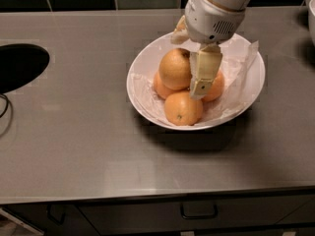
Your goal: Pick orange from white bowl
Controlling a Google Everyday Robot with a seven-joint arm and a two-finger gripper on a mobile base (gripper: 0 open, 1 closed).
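Note:
The orange, large and pale yellowish, sits on top of three smaller deep-orange fruits in the white bowl with its crinkled liner. My gripper hangs from the white wrist over the bowl's middle. It is open and straddles the orange's right and rear side. One cream finger lies along the orange's right flank, its tip down among the small fruits. The other finger shows just behind the orange's top. I cannot tell whether the fingers touch the orange.
The bowl stands on a grey steel counter. A dark round sink opening is at the left edge. Dark tiles run along the back. Part of another white vessel shows at the top right. Drawer handles are below the front edge.

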